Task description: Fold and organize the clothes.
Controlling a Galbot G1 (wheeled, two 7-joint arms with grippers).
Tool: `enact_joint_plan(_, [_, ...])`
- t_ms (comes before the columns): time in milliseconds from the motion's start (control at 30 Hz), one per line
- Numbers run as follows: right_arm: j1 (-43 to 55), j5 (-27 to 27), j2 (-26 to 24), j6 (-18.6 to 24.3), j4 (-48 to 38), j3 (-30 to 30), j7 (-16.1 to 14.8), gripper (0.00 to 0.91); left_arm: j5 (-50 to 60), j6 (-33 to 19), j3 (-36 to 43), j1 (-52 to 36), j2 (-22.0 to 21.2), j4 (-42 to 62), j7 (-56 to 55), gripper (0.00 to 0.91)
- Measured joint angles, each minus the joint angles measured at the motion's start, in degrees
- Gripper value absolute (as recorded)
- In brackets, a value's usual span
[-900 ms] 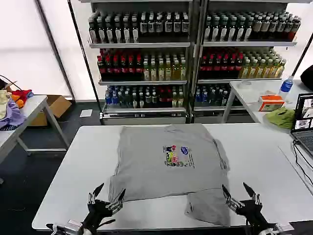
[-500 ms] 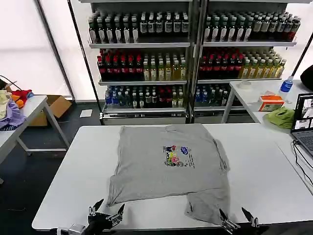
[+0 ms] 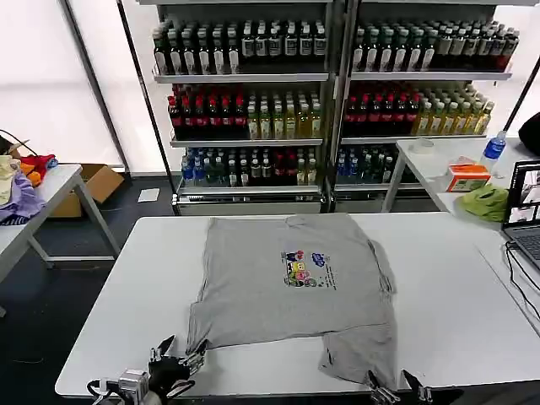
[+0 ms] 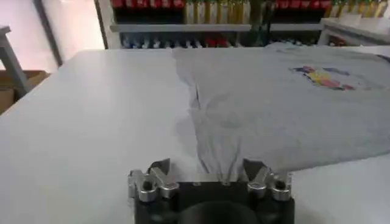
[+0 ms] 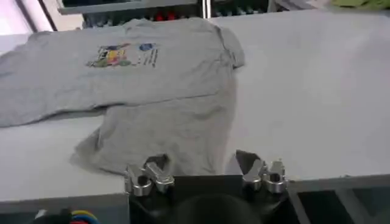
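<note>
On the desk [image 3: 118, 287] a grey shirt [image 3: 287, 287] lies partly folded. Left gripper [image 3: 179, 356] and right gripper [image 3: 396, 386] sit at the near edge, jaws open, holding nothing.

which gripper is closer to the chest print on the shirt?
Left, slightly. The left gripper sits off the shirt's near-left hem corner; the right gripper is lower, at the table edge by the near-right corner, farther from the chest print.

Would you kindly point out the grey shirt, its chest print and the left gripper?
grey shirt [image 3: 253, 287]: head view, plain front fabric.
chest print [image 3: 302, 269]: head view, middle of print.
left gripper [image 3: 179, 358]: head view, between fingertips.
</note>
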Motion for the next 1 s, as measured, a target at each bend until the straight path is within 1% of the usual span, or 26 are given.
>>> enact_joint_plan(33, [0.08,0.14,0.03,-0.04,0.00,-0.17,0.08,0.000,0.03,-0.02,0.15,0.01,-0.18,0.09,0.01,0.030])
enact_joint_plan(67, [0.13,0.28,0.05,-0.10,0.02,-0.25,0.13,0.000,0.10,-0.09,0.23,0.06,-0.36,0.22,-0.01,0.010])
enact_joint_plan(333, [0.83,1.50,0.36,-0.65,0.06,-0.37,0.55,0.000,0.71,-0.66,0.96,0.86,-1.10,0.16,0.02,0.010])
enact_joint_plan(533, [1.04,2.38,0.40,-0.02,0.18,-0.26,-0.07,0.000,1.46,-1.25,1.65,1.44,-1.76,-0.09,0.65,0.010])
enact_joint_plan(767, [-0.34,2.92,0.16,3.63,1.70,0.93,-2.30,0.000,1.76,-1.99,1.01,1.53,-1.85,-1.11,0.13,0.010])
enact_joint_plan(1000, [-5.60,3.30,-0.12,8.35,4.94,2.78,-5.59,0.000,1.84,-2.15,-0.84,3.78,-1.65,-4.47,-0.25,0.010])
